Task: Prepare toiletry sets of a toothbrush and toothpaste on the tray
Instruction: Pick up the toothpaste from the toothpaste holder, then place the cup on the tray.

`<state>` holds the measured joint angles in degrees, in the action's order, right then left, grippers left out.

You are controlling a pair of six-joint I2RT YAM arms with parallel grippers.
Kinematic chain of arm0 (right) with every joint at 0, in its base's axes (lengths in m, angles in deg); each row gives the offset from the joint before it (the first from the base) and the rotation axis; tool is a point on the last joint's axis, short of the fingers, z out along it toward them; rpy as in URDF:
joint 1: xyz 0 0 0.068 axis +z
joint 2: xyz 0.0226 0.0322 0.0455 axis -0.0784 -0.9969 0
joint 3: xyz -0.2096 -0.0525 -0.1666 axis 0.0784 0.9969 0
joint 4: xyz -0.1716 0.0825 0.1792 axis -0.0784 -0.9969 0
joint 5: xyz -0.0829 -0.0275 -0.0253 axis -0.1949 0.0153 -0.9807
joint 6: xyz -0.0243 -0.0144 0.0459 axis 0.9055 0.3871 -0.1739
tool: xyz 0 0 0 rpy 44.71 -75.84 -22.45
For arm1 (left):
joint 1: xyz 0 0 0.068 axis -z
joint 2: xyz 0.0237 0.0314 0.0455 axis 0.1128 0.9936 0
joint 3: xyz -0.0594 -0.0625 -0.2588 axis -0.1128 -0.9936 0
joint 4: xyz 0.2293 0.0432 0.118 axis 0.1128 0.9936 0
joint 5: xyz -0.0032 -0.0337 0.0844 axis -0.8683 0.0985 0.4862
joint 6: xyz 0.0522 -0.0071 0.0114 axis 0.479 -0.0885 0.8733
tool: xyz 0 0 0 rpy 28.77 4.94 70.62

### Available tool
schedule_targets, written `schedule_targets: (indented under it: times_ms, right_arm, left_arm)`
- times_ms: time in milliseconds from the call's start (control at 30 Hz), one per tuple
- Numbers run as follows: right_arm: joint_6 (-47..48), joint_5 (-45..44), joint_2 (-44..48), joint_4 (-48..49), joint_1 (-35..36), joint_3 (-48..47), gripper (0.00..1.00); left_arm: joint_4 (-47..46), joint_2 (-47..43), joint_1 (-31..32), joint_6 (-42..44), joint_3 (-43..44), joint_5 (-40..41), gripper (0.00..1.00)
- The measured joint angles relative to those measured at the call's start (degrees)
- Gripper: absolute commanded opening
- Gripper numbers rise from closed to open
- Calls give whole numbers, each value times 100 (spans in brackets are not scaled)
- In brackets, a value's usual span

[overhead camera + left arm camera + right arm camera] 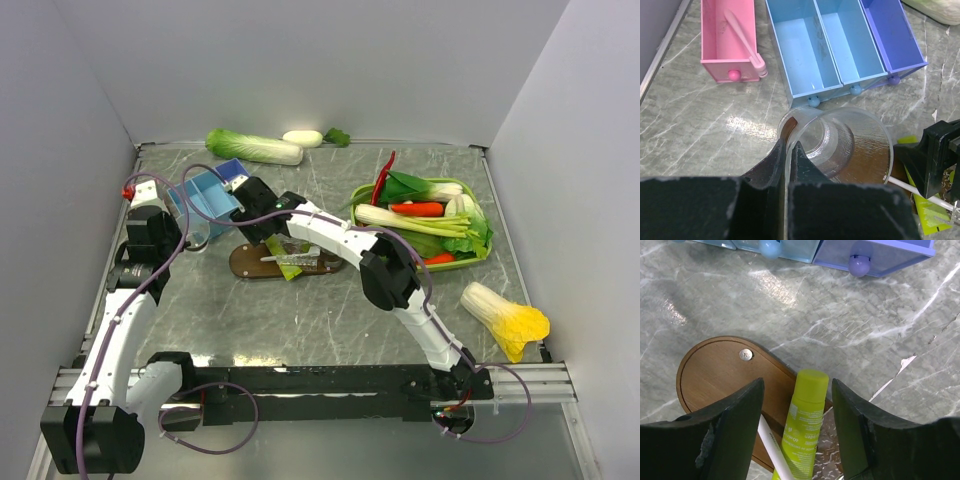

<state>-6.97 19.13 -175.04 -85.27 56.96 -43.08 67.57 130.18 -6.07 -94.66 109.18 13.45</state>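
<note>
Tray [248, 263] of dark wood, lying on the bench [250, 320] just in front of the blue box [802, 50]. One toothpaste [807, 425], a yellow-green tube with its cap pointing towards the box, lies across the tray's far edge. One toothbrush [771, 441], a thin white stick, lies across the tube.

The right end effector [797, 385] hangs low over this pair. Its fingers stand wide apart, one on each side of the tube with a gap on both sides, and they hold nothing.

The left end effector [788, 147] is closed on the rim of a clear tumbler [840, 142], one finger inside the wall and one outside. The tumbler is held in the air left of the tray, and brown wood shows through its wall.

A pink box [715, 35] with a pink stick inside stands just left of the blue box. Farther right on the bench is a lime-green basket [455, 263] of vegetables, with a yellowish cabbage [505, 318] near it. A long green cabbage [253, 146] lies by the back wall.
</note>
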Motion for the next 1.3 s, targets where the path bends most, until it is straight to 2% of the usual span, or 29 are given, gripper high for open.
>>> schedule_targets:
  times_ms: [200, 767, 900, 1033, 1300]
  right_arm:
    - [31, 61, -11, 9, 0, 0, 60]
    - [131, -44, -341, -232, 15, -356, 59]
    - [125, -52, -396, -343, 17, -452, 49]
    - [72, -44, -407, -402, 17, -452, 44]
    - [-17, -2, -407, -409, 68, -407, 41]
  left_arm:
    - [0, 0, 0, 2, 0, -55, 1]
    - [-39, -2, 0, 0, -4, -238, 1]
    - [-39, -4, 0, 0, -9, -269, 1]
    - [-42, -7, 0, 0, -9, -269, 1]
    - [-42, -9, 0, 0, -9, -269, 1]
